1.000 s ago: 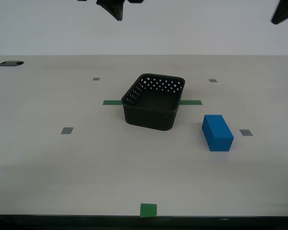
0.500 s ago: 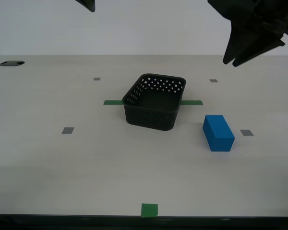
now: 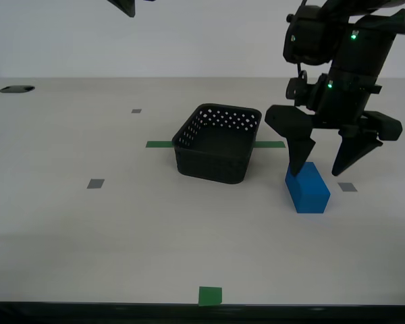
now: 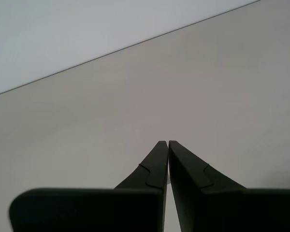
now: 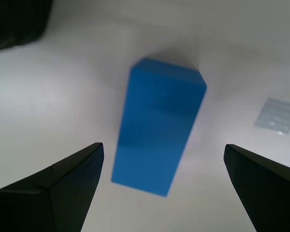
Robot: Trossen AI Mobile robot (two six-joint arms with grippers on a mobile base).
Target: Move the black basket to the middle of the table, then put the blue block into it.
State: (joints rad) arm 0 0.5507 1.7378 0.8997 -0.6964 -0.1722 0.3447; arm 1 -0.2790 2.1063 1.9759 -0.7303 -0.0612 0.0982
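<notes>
The black basket (image 3: 209, 165) stands upright on the table (image 3: 121, 229), over the green tape strip (image 3: 158, 144), and holds nothing. The blue block (image 3: 308, 190) lies flat to the basket's side, toward the exterior view's right. My first gripper (image 3: 318, 172) hangs open just above the block, one finger on each side of it, not touching it. The first wrist view shows the block (image 5: 157, 125) between the spread fingers of my first gripper (image 5: 163, 146), with a basket corner (image 5: 14, 21) at the edge. My second gripper (image 4: 168, 142) is shut over bare tabletop.
A grey square (image 3: 347, 187) lies just beyond the block, another (image 3: 95, 183) toward the exterior view's left. A green square mark (image 3: 210, 295) sits at the near edge. A dark arm tip (image 3: 125, 7) shows at the exterior view's top.
My first arm has come down from the exterior view's upper right to just over the blue block, with its fingers spread. The basket and the block have not moved.
</notes>
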